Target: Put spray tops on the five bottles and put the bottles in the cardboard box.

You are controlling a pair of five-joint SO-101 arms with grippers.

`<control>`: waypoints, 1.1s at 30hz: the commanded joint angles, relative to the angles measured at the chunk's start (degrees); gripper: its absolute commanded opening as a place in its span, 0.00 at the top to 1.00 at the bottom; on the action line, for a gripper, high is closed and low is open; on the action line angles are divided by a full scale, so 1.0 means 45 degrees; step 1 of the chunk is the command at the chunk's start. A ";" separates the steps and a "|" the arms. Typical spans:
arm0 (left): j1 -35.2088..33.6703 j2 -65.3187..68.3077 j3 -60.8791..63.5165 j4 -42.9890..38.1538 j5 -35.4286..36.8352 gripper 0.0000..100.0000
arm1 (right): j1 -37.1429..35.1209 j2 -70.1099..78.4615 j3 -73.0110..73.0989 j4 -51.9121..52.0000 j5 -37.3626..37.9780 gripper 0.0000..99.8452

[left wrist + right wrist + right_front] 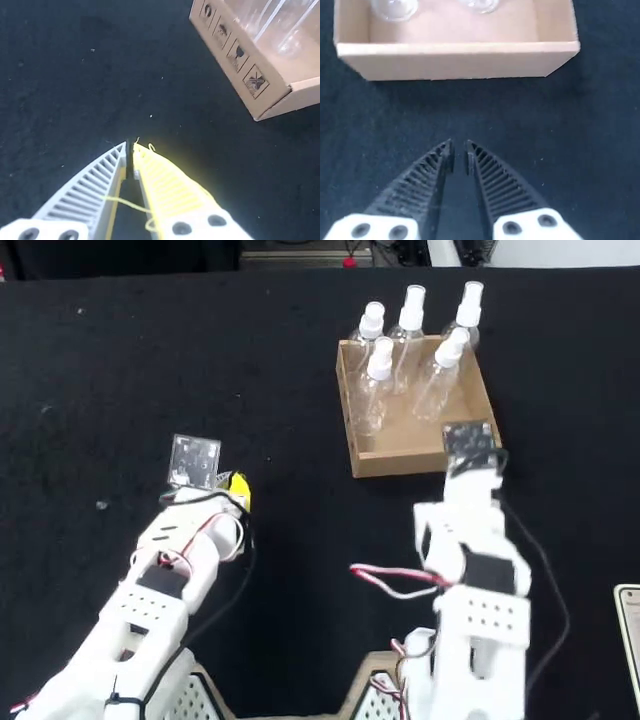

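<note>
Okay, left gripper (131,147): grey and yellow fingers clenched tip to tip, nothing between them, hanging over bare black table (150,360) at lower left of the high view. Right gripper (459,150): black fingers all but closed with a thin slit at the tips, grasping nothing, just short of the near wall of the cardboard box (400,462), lower centre-right of the high view.

The box sits upper right of centre. Five bottles (372,390) stand upright there, each with a white spray top (380,358) on. Two are plainly inside the box. The other three line the far rim, probably inside, but the angle leaves it unsure whether their bases are in the box or just behind it.

Judgement: the task looks at or very near its end, and the step in hand is clearing away. To do it well, the right arm should back straight off from the near wall, no sideways sweep, so the light box isn't shoved and the tall bottles don't topple. The left arm is well apart, no risk. If a back bottle proves outside, grip low on its body, not the top.
</note>
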 commanded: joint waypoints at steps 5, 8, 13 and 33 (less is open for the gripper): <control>-0.1182 -0.0274 -0.2217 0.2774 -0.0098 0.97 | -0.0274 -0.3429 0.2256 -0.0293 0.0059 0.99; -0.1807 -0.0567 -0.1553 0.3282 -0.1114 0.97 | -0.0274 -0.4484 0.3194 -0.0293 0.0078 0.99; -0.2276 -0.4200 -0.0127 0.4181 -0.1426 0.97 | -0.0938 -0.6281 0.4796 -0.0293 0.0059 0.99; -0.3311 -1.1507 0.3253 0.9455 -0.2969 0.97 | 0.0703 -0.9797 0.4874 0.5333 0.0059 0.99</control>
